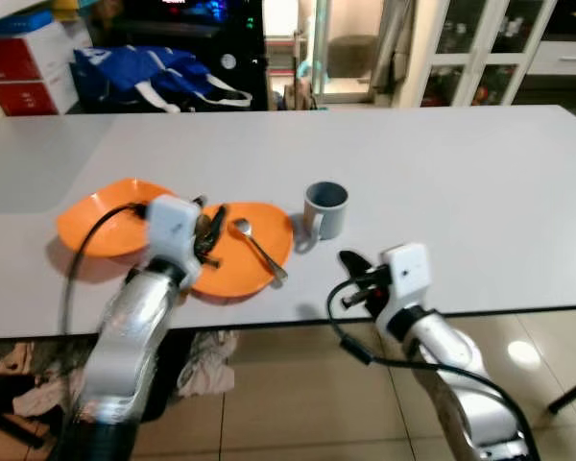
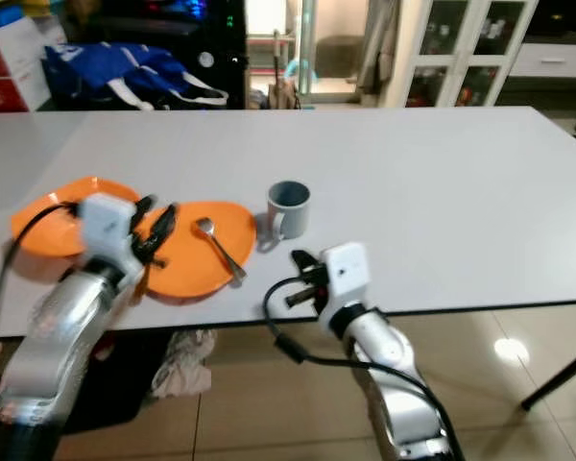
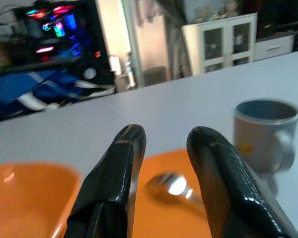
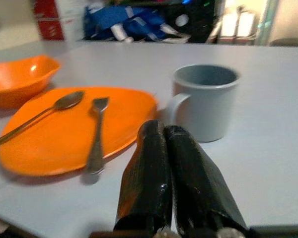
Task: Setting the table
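Observation:
An orange plate [image 1: 240, 252] lies near the front edge of the white table [image 1: 442, 182], with a metal spoon [image 1: 257, 248] on it. The right wrist view shows a second utensil [image 4: 96, 134] lying on the plate beside the spoon [image 4: 64, 101]. An orange bowl [image 1: 101, 219] sits just left of the plate. A grey-blue mug [image 1: 326, 209] stands upright to the plate's right. My left gripper [image 1: 209, 230] hovers open over the plate's left part, holding nothing. My right gripper [image 1: 350, 261] is shut and empty, low over the table in front of the mug.
Beyond the table's far edge are a blue bag [image 1: 154, 77], red and white boxes [image 1: 24, 62] and a white glass-door cabinet [image 1: 480, 53]. Crumpled cloths [image 1: 206, 370] lie on the tiled floor under the table's front edge.

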Controlling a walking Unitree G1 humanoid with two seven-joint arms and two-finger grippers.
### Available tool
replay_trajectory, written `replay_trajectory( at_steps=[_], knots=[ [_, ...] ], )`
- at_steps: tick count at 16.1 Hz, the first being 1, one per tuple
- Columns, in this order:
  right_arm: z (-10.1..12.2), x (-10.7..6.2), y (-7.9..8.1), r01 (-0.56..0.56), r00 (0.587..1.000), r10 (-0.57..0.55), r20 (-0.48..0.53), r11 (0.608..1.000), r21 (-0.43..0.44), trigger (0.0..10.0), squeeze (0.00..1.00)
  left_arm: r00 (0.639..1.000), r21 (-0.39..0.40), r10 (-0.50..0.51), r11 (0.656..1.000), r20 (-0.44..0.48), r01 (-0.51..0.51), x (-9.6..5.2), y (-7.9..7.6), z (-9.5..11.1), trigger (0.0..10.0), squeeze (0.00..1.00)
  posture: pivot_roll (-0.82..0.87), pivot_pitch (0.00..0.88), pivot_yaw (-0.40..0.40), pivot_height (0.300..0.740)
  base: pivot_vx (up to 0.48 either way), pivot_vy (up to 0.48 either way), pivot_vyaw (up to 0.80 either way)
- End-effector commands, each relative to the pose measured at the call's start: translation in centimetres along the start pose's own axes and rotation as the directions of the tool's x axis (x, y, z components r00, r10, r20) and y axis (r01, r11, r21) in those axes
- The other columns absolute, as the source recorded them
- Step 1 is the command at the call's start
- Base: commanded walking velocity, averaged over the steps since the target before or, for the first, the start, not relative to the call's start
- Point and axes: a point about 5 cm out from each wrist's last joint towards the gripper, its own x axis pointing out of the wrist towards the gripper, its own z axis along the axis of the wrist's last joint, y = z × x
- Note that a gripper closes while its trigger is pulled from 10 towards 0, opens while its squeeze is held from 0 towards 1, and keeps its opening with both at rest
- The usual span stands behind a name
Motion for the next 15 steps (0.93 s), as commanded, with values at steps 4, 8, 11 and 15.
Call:
replay_trajectory(
  at_steps=[4, 8, 11, 15],
  knots=[
    [-0.7, -0.7, -1.9, 0.107, 0.994, -0.107, 0.008, 0.994, 0.007, 10.0, 0.00, 0.982, -0.007, 0.131, 0.991, -0.139, -0.133, -4.4, 0.8, -2.3, 10.0, 0.00, -0.04, 0.000, 0.024, 0.732, 0.000, 0.000, 0.00],
    [-1.1, 0.3, -1.7, 0.093, 0.996, -0.093, 0.003, 0.996, 0.012, 10.0, 0.00, 0.965, -0.008, 0.188, 0.981, -0.182, -0.193, -4.7, 0.0, -3.5, 10.0, 0.00, -0.02, 0.000, 0.006, 0.732, 0.000, 0.000, 0.00],
    [-1.2, 0.6, -1.1, 0.068, 0.998, -0.068, 0.000, 0.998, 0.020, 10.0, 0.00, 0.961, -0.037, 0.196, 0.978, -0.195, -0.207, -4.5, -0.4, -3.5, 10.0, 0.00, -0.02, 0.000, -0.002, 0.732, -0.085, 0.258, 0.00],
    [-1.7, 0.6, -0.9, 0.051, 0.999, -0.051, -0.012, 0.998, 0.027, 10.0, 0.00, 0.956, -0.041, 0.209, 0.974, -0.205, -0.222, -4.5, -0.6, -3.6, 10.0, 0.00, -0.02, 0.000, -0.002, 0.732, 0.000, 0.431, 0.00]
  ],
)
